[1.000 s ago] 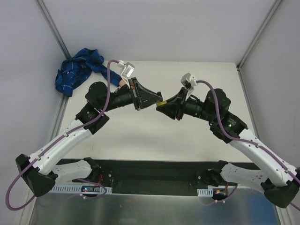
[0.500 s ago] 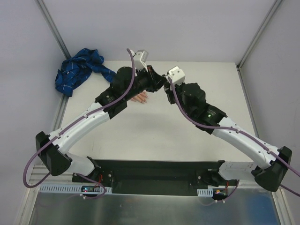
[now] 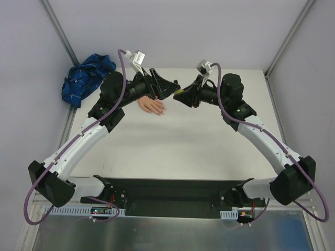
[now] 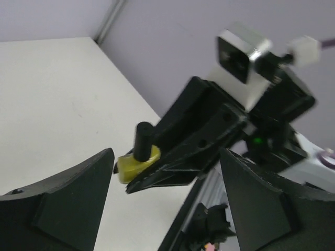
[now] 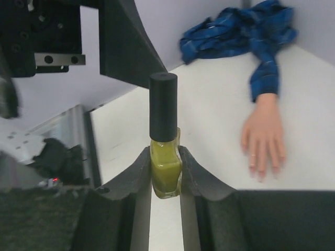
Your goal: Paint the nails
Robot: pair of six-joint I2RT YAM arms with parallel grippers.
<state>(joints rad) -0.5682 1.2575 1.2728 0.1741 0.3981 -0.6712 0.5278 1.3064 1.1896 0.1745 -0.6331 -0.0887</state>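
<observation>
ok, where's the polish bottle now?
Polish bottle: top view, centre-back, clamped in the right gripper, facing the open left gripper, right of the mannequin hand.

The left arm (image 3: pixel 78 149) and right arm (image 3: pixel 267 144) have white links and black joints. A purple cable (image 3: pixel 124 70) runs along each, and a small silver camera (image 3: pixel 138 56) tops each wrist. The left gripper (image 4: pixel 166 157) has matte black wedge fingers (image 4: pixel 68 193).
</observation>
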